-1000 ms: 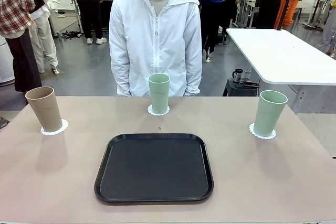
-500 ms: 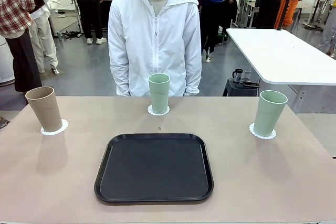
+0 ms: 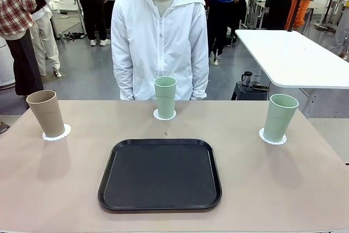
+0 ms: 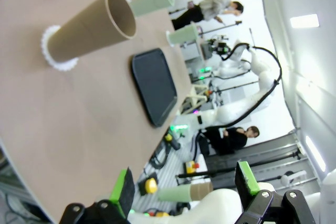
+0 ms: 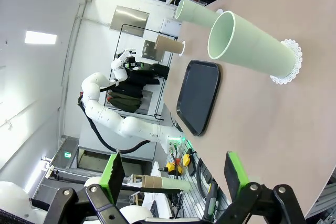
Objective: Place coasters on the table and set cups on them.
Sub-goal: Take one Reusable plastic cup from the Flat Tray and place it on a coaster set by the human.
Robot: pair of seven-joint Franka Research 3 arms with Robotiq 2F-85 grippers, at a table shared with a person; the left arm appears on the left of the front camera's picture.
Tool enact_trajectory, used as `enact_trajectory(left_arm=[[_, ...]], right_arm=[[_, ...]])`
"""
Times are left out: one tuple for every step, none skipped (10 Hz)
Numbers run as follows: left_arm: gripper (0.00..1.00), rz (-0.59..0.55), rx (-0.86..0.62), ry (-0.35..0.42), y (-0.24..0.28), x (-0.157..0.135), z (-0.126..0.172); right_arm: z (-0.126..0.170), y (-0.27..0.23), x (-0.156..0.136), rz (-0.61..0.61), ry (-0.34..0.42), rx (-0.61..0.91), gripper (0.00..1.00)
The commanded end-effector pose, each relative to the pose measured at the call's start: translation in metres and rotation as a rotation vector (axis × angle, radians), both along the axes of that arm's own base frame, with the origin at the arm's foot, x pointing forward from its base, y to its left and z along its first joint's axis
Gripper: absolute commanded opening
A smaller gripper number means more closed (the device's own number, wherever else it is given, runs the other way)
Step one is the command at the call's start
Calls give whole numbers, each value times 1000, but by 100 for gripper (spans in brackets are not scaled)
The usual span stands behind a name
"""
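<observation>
Plainly no legible print — cups (image 3: 164, 96) on coasters (image 3: 164, 115).

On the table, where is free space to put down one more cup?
The table is bare left and right of the black tray, below the tan cup and the right green cup. The far edge by the middle green cup is tighter, near the person.
</observation>
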State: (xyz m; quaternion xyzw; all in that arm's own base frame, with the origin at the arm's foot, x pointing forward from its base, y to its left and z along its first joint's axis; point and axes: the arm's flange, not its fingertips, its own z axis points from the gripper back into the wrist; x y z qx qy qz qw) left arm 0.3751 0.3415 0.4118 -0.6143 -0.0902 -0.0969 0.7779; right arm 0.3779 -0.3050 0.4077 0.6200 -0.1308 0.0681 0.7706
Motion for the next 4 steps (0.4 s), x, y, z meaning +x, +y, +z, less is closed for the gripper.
enact_trajectory(left_arm=[[100,4,7,4,0,-1,1],[100,4,7,4,0,-1,1],[100,4,7,4,0,-1,1],[100,4,7,4,0,-1,1]], right_arm=[[3,1,-1,5,3,-11,100],[3,1,-1,5,3,-11,100],[3,1,-1,5,3,-11,100],[3,1,-1,5,3,-11,100]])
